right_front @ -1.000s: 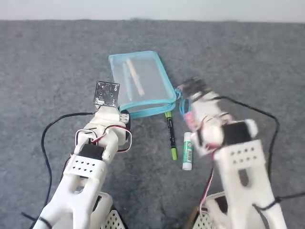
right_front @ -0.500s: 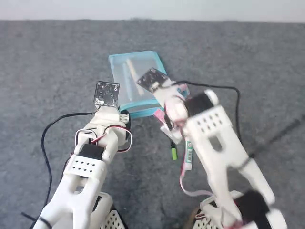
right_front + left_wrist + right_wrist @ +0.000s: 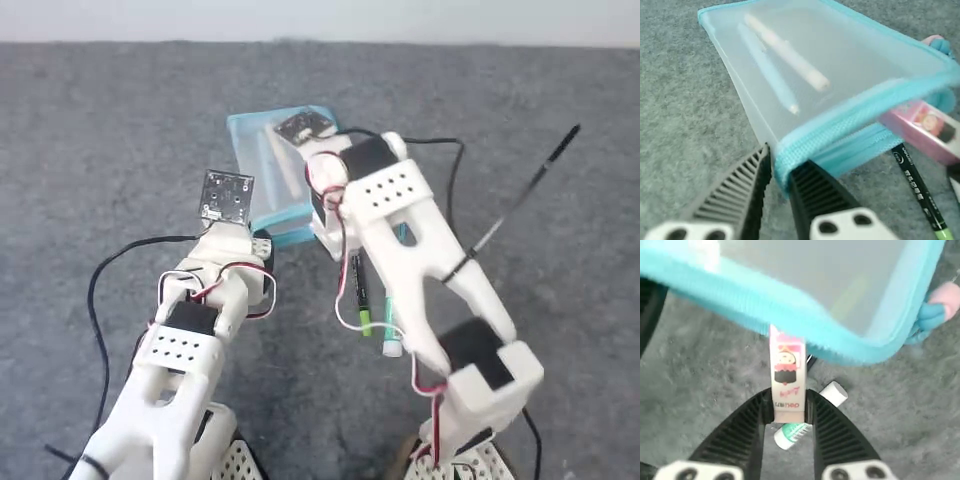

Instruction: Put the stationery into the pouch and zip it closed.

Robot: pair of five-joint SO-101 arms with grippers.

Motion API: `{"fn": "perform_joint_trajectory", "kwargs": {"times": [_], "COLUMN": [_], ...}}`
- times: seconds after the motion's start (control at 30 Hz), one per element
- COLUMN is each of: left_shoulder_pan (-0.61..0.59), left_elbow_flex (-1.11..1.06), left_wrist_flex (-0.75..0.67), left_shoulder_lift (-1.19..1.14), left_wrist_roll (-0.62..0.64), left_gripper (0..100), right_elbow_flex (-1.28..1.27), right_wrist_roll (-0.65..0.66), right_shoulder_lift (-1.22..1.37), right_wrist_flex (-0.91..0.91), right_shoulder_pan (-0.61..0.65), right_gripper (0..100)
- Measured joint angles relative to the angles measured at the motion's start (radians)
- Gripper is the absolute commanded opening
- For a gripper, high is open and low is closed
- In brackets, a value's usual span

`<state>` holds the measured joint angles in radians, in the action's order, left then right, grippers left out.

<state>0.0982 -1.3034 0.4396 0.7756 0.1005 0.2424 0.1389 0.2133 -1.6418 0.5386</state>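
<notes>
Pinching pouch (image 3: 840,55) rim corner with left gripper (image 3: 780,162) to brace the mouth open, clamping eraser (image 3: 786,372) in right gripper (image 3: 787,397), holding it at the opening just ahead for insertion, leaving pen (image 3: 915,187) and glue stick (image 3: 790,434) alongside for later.

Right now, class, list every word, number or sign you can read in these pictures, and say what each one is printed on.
Nothing reads clearly enough to quote.
Pink eraser, held by the right gripper: a cartoon figure above a short line of print, too small to read with confidence.
Black pen: white print along the barrel, blurred.
Glue stick: green label, print illegible.
Pouch: no print visible.
</notes>
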Motion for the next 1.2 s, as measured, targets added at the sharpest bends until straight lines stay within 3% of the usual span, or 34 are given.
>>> {"fn": "perform_joint_trajectory", "kwargs": {"times": [0.2,0.43,0.83,1.03,1.2], "left_shoulder_pan": [0.008,0.098,0.117,0.005,-0.058], "left_elbow_flex": [0.0,-0.037,-0.035,-0.041,-0.041], "left_wrist_flex": [0.0,-0.006,-0.009,-0.018,-0.018], "left_shoulder_lift": [0.0,0.002,0.003,0.003,0.002], "left_wrist_roll": [-0.011,-0.097,-0.1,-0.068,-0.055], "left_gripper": [1,1,1,1,1], "right_elbow_flex": [0.178,0.29,0.299,0.285,0.072], "right_wrist_roll": [-0.081,-0.173,-0.176,-0.143,-0.112], "right_shoulder_lift": [0.14,0.226,0.224,0.08,-0.095], "right_wrist_flex": [-0.02,-0.04,-0.087,-0.109,-0.1], "right_shoulder_pan": [0.0,-0.011,-0.023,-0.069,-0.095], "right_gripper": [2.0,21.1,21.7,21.4,21.3]}}
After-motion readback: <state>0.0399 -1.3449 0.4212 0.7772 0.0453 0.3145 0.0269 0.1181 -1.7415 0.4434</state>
